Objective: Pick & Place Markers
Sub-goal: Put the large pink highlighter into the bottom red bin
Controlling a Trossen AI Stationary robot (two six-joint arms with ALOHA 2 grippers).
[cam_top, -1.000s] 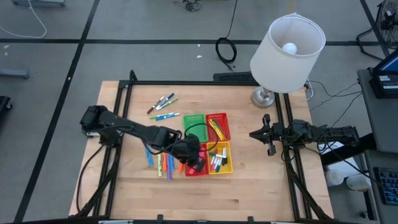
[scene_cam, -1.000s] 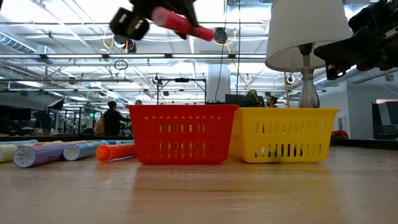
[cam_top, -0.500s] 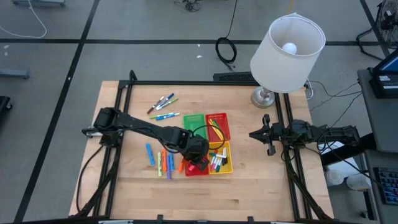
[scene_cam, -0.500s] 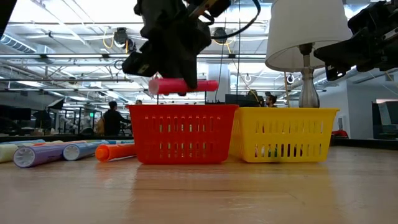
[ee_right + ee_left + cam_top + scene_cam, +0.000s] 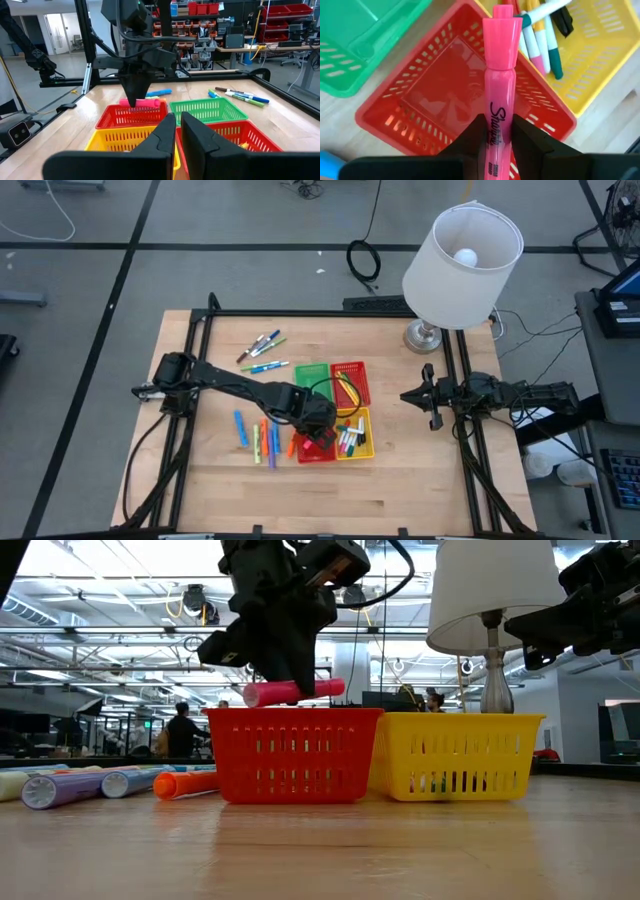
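Observation:
My left gripper [image 5: 320,434] hangs over the near red basket [image 5: 311,450], shut on a pink marker [image 5: 497,95]. In the low view this marker [image 5: 293,692] lies level, just above the red basket's rim [image 5: 293,712]. Several loose markers [image 5: 257,438] lie flat on the table left of the baskets, and a few more markers [image 5: 262,352] lie nearer the far edge. The yellow basket [image 5: 357,442] holds several markers [image 5: 540,45]. My right gripper [image 5: 432,395] waits shut at the table's right side. My left gripper pinches the pink marker's barrel [image 5: 496,120] between its two fingers [image 5: 474,137], at the printed part behind the cap. The fingers come steeply from above and lie across the marker. The marker is lifted clear and level over the red basket [image 5: 445,75].
A green basket [image 5: 312,375] and a second red basket [image 5: 350,380] with markers stand behind the near pair. A white-shaded lamp [image 5: 460,255] stands at the far right corner. Black frame rails [image 5: 200,360] run along the table's edges.
My left gripper has come down toward the near red basket with the pink marker. The marker, high and tilted a second ago, now lies level just above the basket's rim. The grip has stayed on it.

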